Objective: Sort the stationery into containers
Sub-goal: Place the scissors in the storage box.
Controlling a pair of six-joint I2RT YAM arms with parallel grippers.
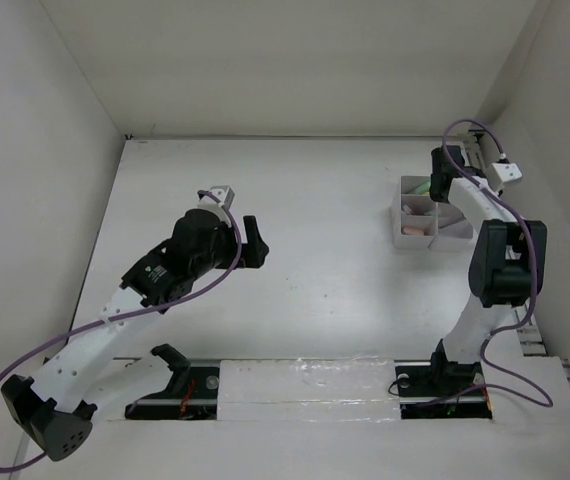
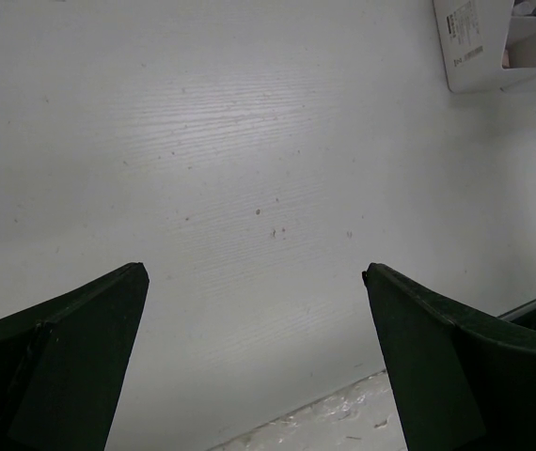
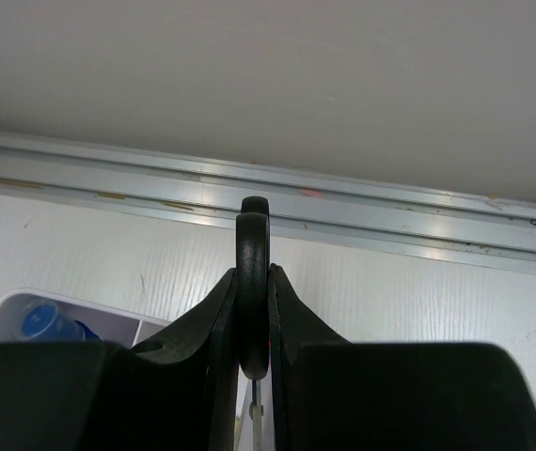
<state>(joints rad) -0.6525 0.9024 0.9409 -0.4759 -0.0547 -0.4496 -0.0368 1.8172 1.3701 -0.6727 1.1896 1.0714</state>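
My right gripper (image 1: pixel 438 186) hangs over the white organizer box (image 1: pixel 406 238) at the far right. In the right wrist view it (image 3: pixel 254 272) is shut on the black scissors handle (image 3: pixel 253 235), with the loop sticking up between the fingers and the blades pointing down. The box holds a pink-white eraser (image 1: pixel 417 229) and a light green marker (image 1: pixel 419 187). My left gripper (image 1: pixel 256 243) is open and empty above bare table at mid left; it also shows in the left wrist view (image 2: pixel 254 272). The red pen and yellowish block are not visible.
The box corner shows at the left wrist view's top right (image 2: pixel 465 58). A blue-capped item (image 3: pixel 42 321) sits in a compartment at the right wrist view's lower left. An aluminium rail (image 3: pixel 343 202) runs along the far wall. White walls enclose the table.
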